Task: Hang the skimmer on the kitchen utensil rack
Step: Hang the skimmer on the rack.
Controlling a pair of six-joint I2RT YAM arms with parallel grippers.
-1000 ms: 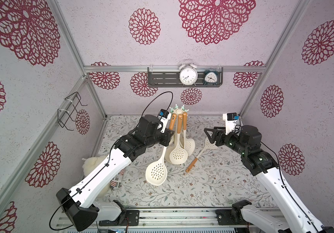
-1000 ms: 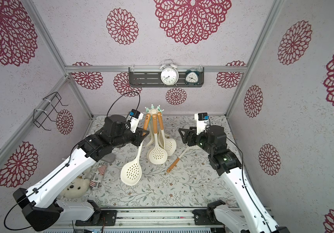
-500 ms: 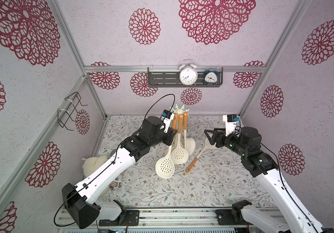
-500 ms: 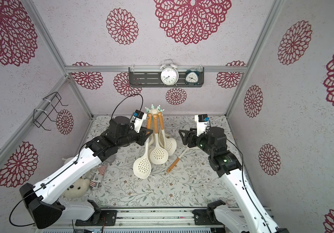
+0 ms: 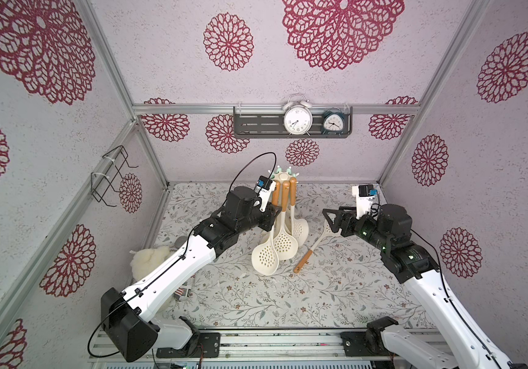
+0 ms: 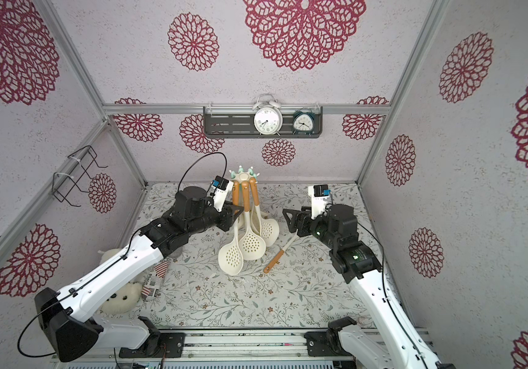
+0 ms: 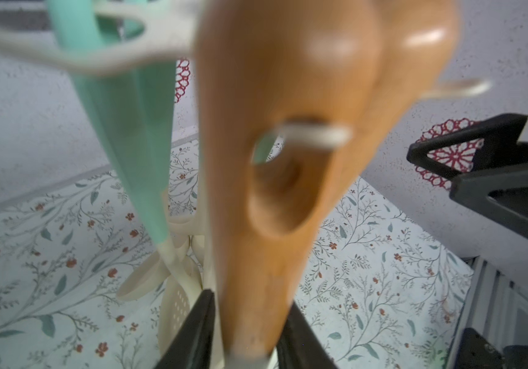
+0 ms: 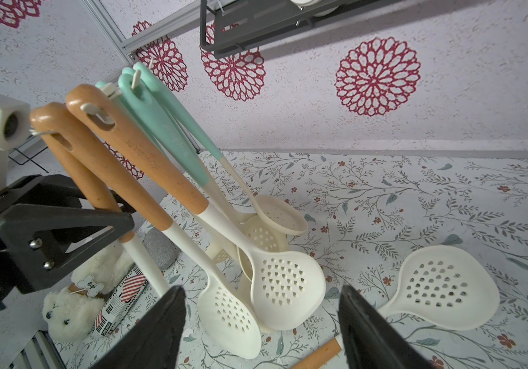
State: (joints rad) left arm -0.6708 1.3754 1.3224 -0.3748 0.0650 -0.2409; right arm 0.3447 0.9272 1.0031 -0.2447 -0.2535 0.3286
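The skimmer [image 5: 266, 257] [image 6: 230, 255] has an orange handle [image 7: 272, 223] and a cream perforated head [image 8: 227, 313]. It hangs from the kitchen utensil rack [image 5: 283, 175] [image 6: 242, 175], with a cream hook [image 7: 317, 135] through its handle hole. My left gripper [image 5: 273, 217] [image 6: 235, 214] [image 7: 250, 303] [image 8: 106, 207] straddles the lower handle, open, with a thin gap on one side. My right gripper [image 5: 330, 221] [image 6: 290, 220] [image 8: 261, 294] hovers to the right of the rack, open wide and empty.
Several other orange and mint-handled utensils [image 8: 167, 134] hang on the rack. Another skimmer [image 5: 302, 262] [image 8: 441, 287] lies on the floral mat below my right gripper. A teddy bear [image 6: 119, 297] and a striped packet [image 6: 154, 278] lie at the left. On the walls are a wire rack [image 5: 109, 175] and a shelf [image 5: 256, 124] with clocks.
My left arm carried the skimmer right to the rack, and its head swung in beside the hanging ones. The left jaws have widened off the handle. The right jaws opened slightly.
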